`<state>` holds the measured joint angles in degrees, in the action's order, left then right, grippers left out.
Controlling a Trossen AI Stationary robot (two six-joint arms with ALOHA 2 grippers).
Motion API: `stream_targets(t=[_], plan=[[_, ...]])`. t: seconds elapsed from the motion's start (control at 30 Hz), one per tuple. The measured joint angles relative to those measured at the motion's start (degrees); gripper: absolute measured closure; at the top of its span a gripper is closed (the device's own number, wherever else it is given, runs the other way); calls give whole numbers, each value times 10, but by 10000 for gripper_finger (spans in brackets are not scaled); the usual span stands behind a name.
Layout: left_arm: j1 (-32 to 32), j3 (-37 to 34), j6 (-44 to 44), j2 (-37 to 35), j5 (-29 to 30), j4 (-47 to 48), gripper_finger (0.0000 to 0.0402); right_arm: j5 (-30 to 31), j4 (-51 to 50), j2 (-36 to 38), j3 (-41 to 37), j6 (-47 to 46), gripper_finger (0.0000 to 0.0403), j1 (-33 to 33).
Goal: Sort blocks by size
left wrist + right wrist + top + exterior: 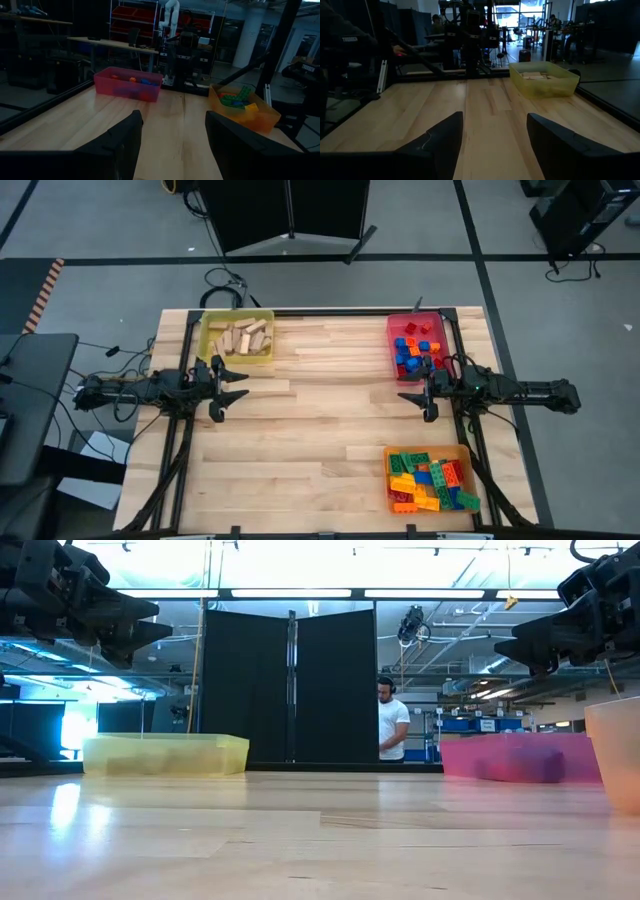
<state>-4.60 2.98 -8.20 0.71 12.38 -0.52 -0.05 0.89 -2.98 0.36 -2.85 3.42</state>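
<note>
Both dark arms reach in level from opposite desk edges: left gripper (222, 385) and right gripper (424, 392) hover with jaws open, holding nothing.

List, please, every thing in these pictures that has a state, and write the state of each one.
Left claw: open, empty, above bare table near the yellow tray.
Right claw: open, empty, beside the red tray.
Yellow tray: holds tan wooden blocks.
Red tray: holds red and blue bricks.
Orange tray: full of mixed coloured bricks.
Table: no loose blocks on it.
</note>
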Motion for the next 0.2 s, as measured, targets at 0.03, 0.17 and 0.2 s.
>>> stream_targets(t=[0.03,0.17,0.2], plan=[[0,0,0,0,0,0,177,0,0,0,0,0,168,0],[0,0,0,0,0,0,177,0,0,0,0,0,170,0],[0,0,0,0,0,0,177,0,0,0,0,0,171,0]])
